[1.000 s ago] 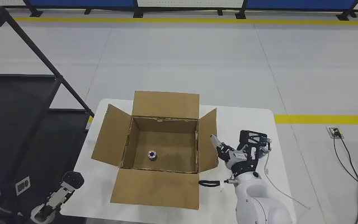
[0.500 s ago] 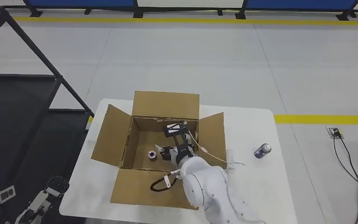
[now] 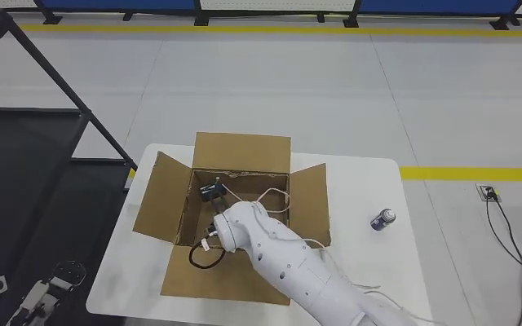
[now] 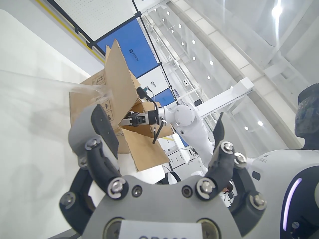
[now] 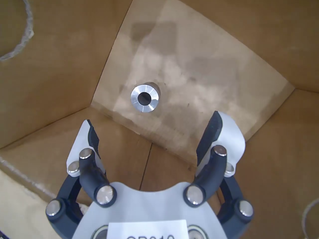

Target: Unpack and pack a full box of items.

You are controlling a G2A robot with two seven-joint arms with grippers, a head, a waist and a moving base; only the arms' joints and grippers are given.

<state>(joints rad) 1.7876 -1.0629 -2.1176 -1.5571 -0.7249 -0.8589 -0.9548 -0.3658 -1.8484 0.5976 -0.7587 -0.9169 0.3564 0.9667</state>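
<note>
A brown corrugated cardboard box (image 3: pixel 242 163) sits open in the middle of the top view on a white, round-cornered table (image 3: pixel 359 183), its four flaps spread outward. On the box's scuffed, matte floor stands a small metal cylinder (image 5: pixel 145 98), its face shiny and chamfered around a dark round bore, close to one wall. The right gripper (image 5: pixel 152 119) hangs inside the box above it, its dark-padded fingers spread and holding nothing. A dark can (image 3: pixel 382 218) with a silvery top stands upright at the table's right. The left gripper (image 4: pixel 158 115) is off the table's lower left, also released. A second ago the right arm was beside the box's right flap; it now reaches across the box, hiding the cylinder from above.
</note>
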